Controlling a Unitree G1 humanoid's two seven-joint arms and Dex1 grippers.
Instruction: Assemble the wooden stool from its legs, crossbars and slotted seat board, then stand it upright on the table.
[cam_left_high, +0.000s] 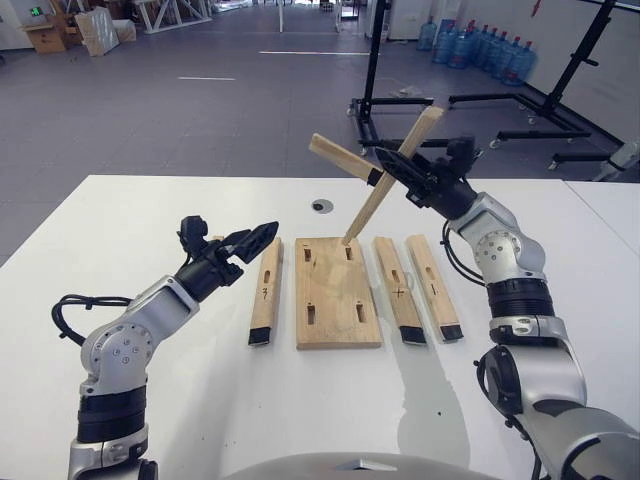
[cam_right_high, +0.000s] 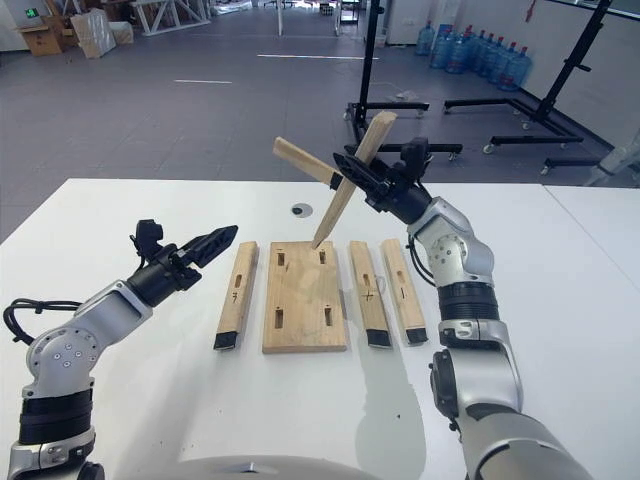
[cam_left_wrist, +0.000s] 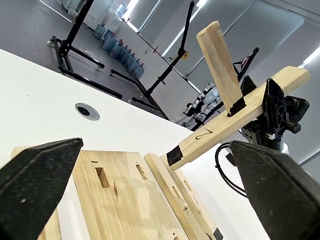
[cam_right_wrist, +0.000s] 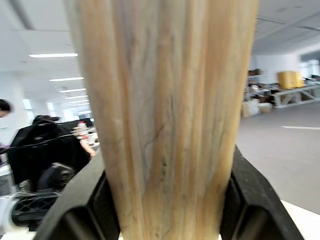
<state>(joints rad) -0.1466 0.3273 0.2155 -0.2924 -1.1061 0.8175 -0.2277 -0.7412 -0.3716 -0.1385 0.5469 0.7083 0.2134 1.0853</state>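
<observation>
The seat board (cam_left_high: 338, 292) lies flat in the middle of the white worktop (cam_left_high: 130, 230), slots up. It is well back from the near edge and short of the far edge, where a round grommet (cam_left_high: 322, 206) sits. A first leg (cam_left_high: 266, 290) lies just beside the board's left long edge. A second leg (cam_left_high: 398, 290) and a third leg (cam_left_high: 434, 287) lie parallel on its right, near each other but apart. We see broad bare worktop to the left of these pieces and in front of them. To the right the surface runs to a seam with a neighbouring worktop (cam_left_high: 610, 200).

The right tool (cam_left_high: 388, 172) is clenched on the held leg (cam_left_high: 368, 208), which is tilted in the air. Its upper end leans out past the far edge, and its dark-tipped lower end hangs in the air, well above the board. A crossbar (cam_left_high: 340, 157) is joined to this leg right by the tool and juts toward the left.

The left tool (cam_left_high: 262, 238) hovers over the worktop beside the first leg's far end, released and holding nothing.

The left wrist view makes this plain, with its fingers (cam_left_wrist: 40, 170) spread wide and the board lying beyond them. It also shows a pencilled mark on the held leg's face. The right wrist view looks along the held leg's grain, with black pads (cam_right_wrist: 87, 205) pressed to either side.
</observation>
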